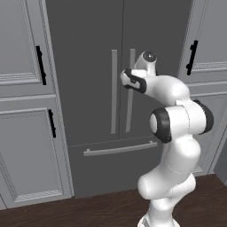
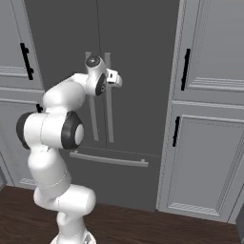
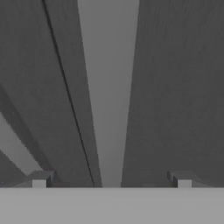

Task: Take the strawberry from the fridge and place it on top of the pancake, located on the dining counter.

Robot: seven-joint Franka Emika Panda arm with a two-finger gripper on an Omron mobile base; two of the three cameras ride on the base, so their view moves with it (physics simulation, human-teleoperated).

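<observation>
The fridge point(image 1: 84, 66) point(image 2: 143, 57) stands in front of me, tall and dark grey, with both doors shut. My gripper point(image 2: 117, 79) point(image 3: 111, 180) is open and held up close to the right door. That door's long grey bar handle point(image 3: 109, 87) point(image 2: 110, 119) runs between my fingertips point(image 3: 40, 180) without touching them. The left door's handle point(image 1: 114, 93) point(image 3: 15, 151) is just beside it. The strawberry is hidden behind the shut doors. The pancake and the dining counter are out of view.
Light grey panelled cabinets with black handles flank the fridge on the left point(image 1: 24, 133) and on the right point(image 2: 209, 143). The bottom drawer's horizontal bar handle point(image 1: 119, 149) sits below the doors. Dark wood floor point(image 1: 66, 212) lies underneath.
</observation>
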